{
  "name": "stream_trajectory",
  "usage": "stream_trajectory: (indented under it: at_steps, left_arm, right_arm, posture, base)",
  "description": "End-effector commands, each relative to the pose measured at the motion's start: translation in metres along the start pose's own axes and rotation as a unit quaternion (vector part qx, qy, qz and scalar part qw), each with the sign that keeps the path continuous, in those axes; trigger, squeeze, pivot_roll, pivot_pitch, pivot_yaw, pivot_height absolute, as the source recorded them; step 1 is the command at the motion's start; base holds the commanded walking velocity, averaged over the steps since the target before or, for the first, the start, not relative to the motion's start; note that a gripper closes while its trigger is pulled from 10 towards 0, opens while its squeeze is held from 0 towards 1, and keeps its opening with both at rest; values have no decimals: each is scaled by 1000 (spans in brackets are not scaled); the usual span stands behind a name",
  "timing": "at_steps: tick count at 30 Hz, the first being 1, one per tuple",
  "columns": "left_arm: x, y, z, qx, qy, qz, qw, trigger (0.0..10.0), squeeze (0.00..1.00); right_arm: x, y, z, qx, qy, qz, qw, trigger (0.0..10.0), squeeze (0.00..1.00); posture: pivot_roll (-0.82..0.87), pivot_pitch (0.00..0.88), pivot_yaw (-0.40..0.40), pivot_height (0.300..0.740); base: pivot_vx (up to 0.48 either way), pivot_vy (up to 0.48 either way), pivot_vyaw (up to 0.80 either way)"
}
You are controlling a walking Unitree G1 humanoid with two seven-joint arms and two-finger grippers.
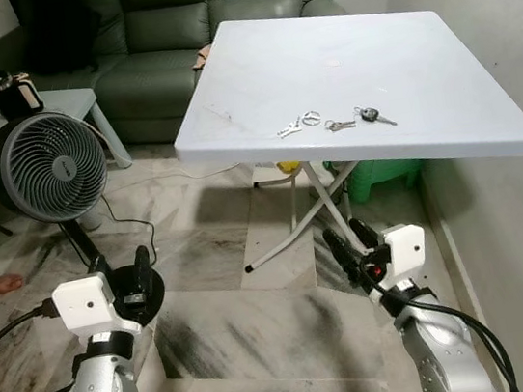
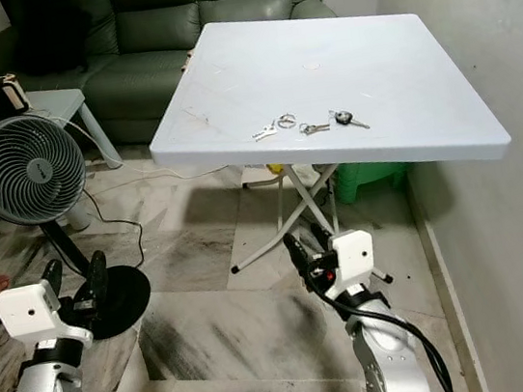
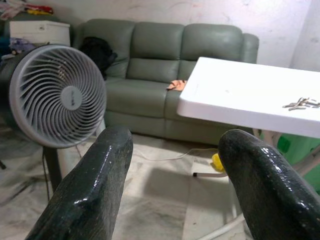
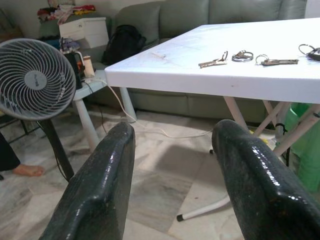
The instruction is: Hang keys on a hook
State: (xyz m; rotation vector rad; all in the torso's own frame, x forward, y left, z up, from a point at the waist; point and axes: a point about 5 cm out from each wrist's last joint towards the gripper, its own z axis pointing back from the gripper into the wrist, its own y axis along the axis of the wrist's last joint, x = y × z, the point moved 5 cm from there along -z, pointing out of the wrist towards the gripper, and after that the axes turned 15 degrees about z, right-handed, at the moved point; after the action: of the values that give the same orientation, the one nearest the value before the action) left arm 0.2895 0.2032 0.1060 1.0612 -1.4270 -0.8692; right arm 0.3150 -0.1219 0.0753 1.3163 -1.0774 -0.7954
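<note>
On the white folding table (image 1: 398, 60), near its front edge, lie the keys (image 1: 334, 121): a small silver key and loose ring on the left of the cluster, another key in the middle, and a black-headed key (image 1: 374, 115) on the right, all flat on the tabletop and close together. Both grippers are held a little above table height in front of the table, well short of it. The left gripper (image 3: 175, 185) has its two fingers spread apart and holds nothing; it faces a grey standing fan (image 1: 51, 167) and a green sofa (image 1: 170, 33) behind. The right gripper (image 4: 172, 175) is likewise spread wide and holds nothing, sitting short of the table's edge with the keys ahead of it and a little lower. No hook can be made out. The task looks barely begun, at the approach stage. The next move likely calls for moving the right gripper forward over the tabletop and bringing it down over one key or ring, which lies thin and flat and may be awkward to pinch.
</note>
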Motion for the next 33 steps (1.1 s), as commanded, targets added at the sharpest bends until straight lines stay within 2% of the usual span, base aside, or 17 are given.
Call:
stream_trajectory:
  at_steps: [1,14,17,24,31,33]
  left_arm:
    - [4,1,1,-4,-6,-1,1000,10000,0]
    - [3,-1,1,-23,-5,-3,1000,10000,0]
    - [2,-1,-7,-37,-10,-23,999,10000,0]
    - [3,-5,-7,-40,-12,-22,999,10000,0]
    - [-3,-22,3,-60,-8,-15,998,10000,0]
    - [-2,-20,4,-58,-11,-2,998,10000,0]
  right_arm:
    - [0,7,-1,12,2,10,1000,10000,1000]
    - [3,6,4,3,0,7,1000,10000,1000]
    - [18,5,-2,-14,-30,7,999,10000,1000]
    - [16,5,0,-9,-15,5,1000,10000,1000]
    - [9,-10,9,-31,-7,0,1000,10000,1000]
    - [9,-9,11,-30,-6,-4,1000,10000,1000]
  posture:
    - [-118,0,0,728]
    - [-117,0,-1,728]
    - [-122,0,-3,728]
    - [-125,0,-4,728]
    - [-132,0,-3,728]
    - [-131,0,-1,728]
  base:
    - [0,0,0]
    - [0,0,0]
    - [0,0,0]
    - [0,0,0]
    - [0,0,0]
    - [0,0,0]
